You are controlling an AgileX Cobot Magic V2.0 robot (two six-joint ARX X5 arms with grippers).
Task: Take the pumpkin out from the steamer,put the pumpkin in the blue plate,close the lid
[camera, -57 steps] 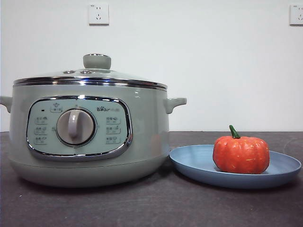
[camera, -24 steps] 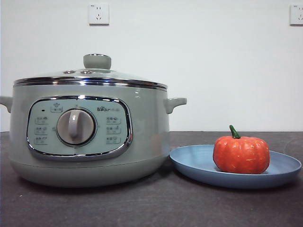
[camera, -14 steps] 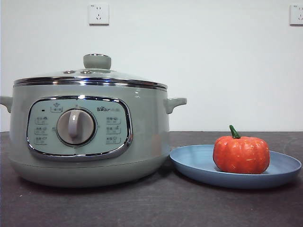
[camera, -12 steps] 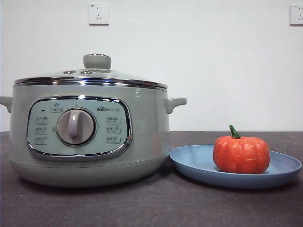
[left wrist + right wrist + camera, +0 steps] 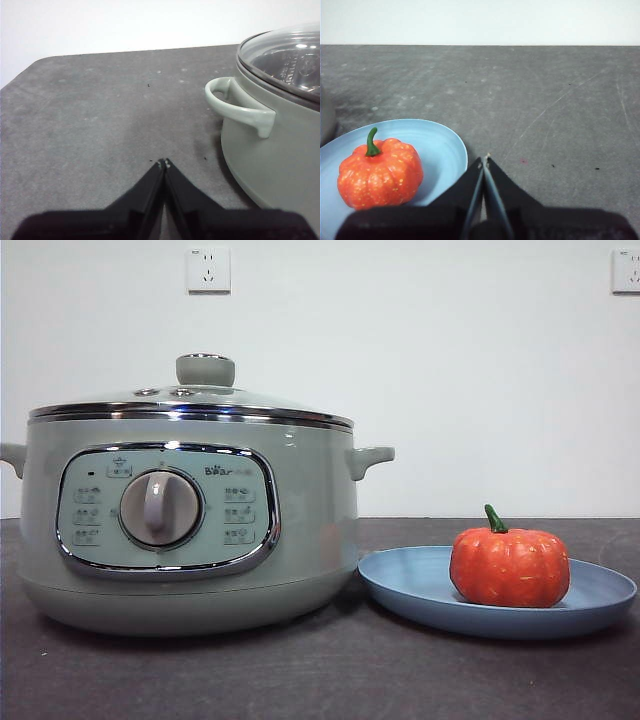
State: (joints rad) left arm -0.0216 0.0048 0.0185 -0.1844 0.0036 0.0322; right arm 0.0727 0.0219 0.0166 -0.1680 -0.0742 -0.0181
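Note:
The orange pumpkin [image 5: 509, 567] with its green stem sits upright in the blue plate [image 5: 412, 582], to the right of the steamer [image 5: 300, 530]. The lid [image 5: 205, 390] rests shut on the steamer's chrome rim, its green knob on top. Neither arm shows in the front view. In the left wrist view my left gripper [image 5: 164, 162] is shut and empty above the bare table, beside the steamer's side handle [image 5: 239, 107] and glass lid [image 5: 287, 55]. In the right wrist view my right gripper [image 5: 485, 159] is shut and empty, just off the blue plate [image 5: 442, 145] that holds the pumpkin [image 5: 379, 173].
A dark grey table [image 5: 330, 675] carries everything. A white wall stands behind with two sockets [image 5: 208, 269] high up. The steamer's right handle [image 5: 370, 458] juts toward the plate, whose rim nearly touches the pot's base.

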